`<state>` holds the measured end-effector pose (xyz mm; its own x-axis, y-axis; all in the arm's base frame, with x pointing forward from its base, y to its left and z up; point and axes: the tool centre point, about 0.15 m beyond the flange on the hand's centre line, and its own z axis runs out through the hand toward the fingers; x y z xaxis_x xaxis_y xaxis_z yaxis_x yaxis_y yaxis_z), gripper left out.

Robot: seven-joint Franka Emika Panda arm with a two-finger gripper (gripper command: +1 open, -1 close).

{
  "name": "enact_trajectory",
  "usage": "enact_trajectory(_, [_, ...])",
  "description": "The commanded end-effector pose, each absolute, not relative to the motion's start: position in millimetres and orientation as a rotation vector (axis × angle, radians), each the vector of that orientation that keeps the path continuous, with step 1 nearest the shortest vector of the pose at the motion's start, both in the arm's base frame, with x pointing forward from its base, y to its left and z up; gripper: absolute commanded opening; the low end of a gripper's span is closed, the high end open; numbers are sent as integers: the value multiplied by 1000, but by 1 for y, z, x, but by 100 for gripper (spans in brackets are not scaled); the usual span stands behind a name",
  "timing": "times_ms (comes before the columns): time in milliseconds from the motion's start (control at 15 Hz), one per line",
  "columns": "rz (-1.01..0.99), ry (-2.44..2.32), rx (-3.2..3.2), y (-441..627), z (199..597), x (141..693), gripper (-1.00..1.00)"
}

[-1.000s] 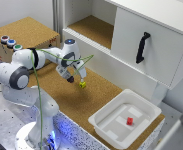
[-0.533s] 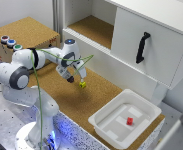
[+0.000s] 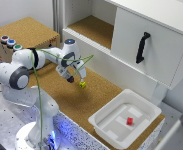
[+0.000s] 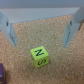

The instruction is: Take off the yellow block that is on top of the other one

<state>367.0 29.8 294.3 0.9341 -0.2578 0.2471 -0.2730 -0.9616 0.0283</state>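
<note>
Almost nothing has moved since a second ago: my arm holds the same pose over the cork surface (image 3: 66,107), and my gripper (image 3: 71,78) still hangs well above and beside the yellow block (image 3: 83,84), not touching it. To me that means the descent onto the block has not begun, so the lift is still ahead. My fingers (image 4: 9,31) are spread wide with nothing between them; the wrist view shows one at each side and the yellow block (image 4: 38,55) lying beyond their tips, slightly off the line between them, with a dark letter on its top face. The block sits toward the middle of the cork surface, well apart from the white tray (image 3: 102,125) at the surface's far corner on the exterior view's right. I count one yellow block clearly; whether a second lies beneath it I cannot tell. In the wrist view a purple object (image 4: 2,73) peeks in at the picture's edge near the block. I count one small red cube (image 3: 129,120) in the tray, and one tray.
</note>
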Motion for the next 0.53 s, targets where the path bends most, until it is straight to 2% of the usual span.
enact_trajectory(0, [375, -418, 3055, 32, 297, 358, 100])
enact_trajectory(267, [376, -267, 3051, 6, 301, 383, 100])
enact_trajectory(467, [293, -60, 3053, -8, 284, 393, 100])
